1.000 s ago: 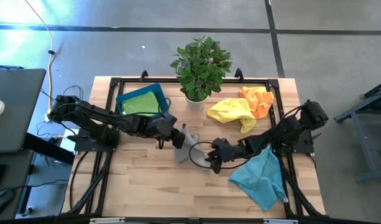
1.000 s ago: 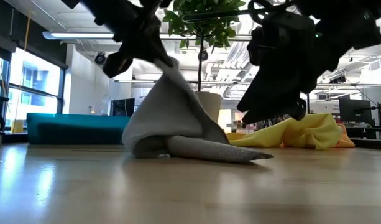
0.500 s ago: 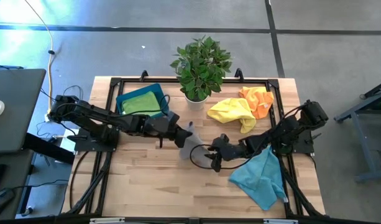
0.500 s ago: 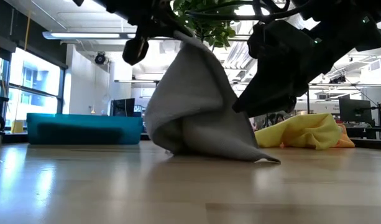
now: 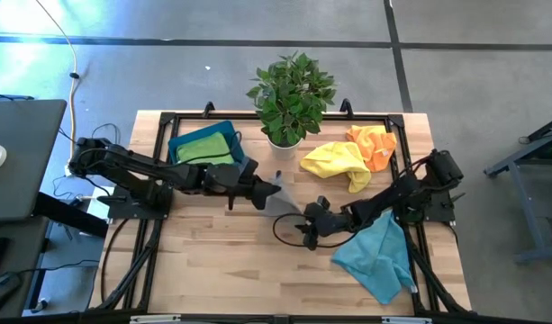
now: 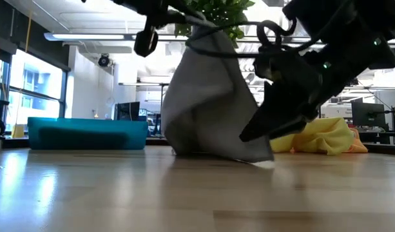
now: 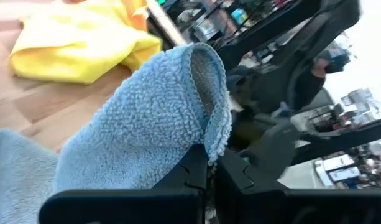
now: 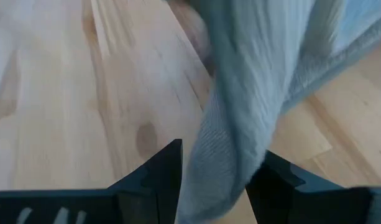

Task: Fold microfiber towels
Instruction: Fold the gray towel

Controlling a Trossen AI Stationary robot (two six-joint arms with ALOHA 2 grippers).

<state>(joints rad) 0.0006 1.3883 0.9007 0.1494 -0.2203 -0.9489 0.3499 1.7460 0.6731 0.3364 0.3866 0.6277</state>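
Observation:
A grey microfiber towel stands as a tall drape at the table's middle. Its top is held up by my left gripper, which is shut on it. Its lower end rests on the wood. My right gripper is open and low beside the towel, on its right. A hanging lower part of the towel lies between its two fingers. Yellow, orange and teal-blue towels lie crumpled on the right. My left gripper pinches the grey towel's hemmed edge between its two fingers, where the cloth folds over in a loop. The fingers reach in from the table's left, close to level. The towel hangs below them, its lower end on the table. My right gripper has cloth between its open fingers; whether it touches, I cannot tell.
A blue tray holding a lime green towel stands at the far left. A potted plant stands at the far middle. Bare wood lies along the near edge.
My left gripper has risen, gone a little toward the table's right and tipped upward. It has drawn the grey towel from a low heap with a spread tail into a taller, narrower drape. My right gripper has sunk toward the table at the towel's lower right, rolling its wrist.

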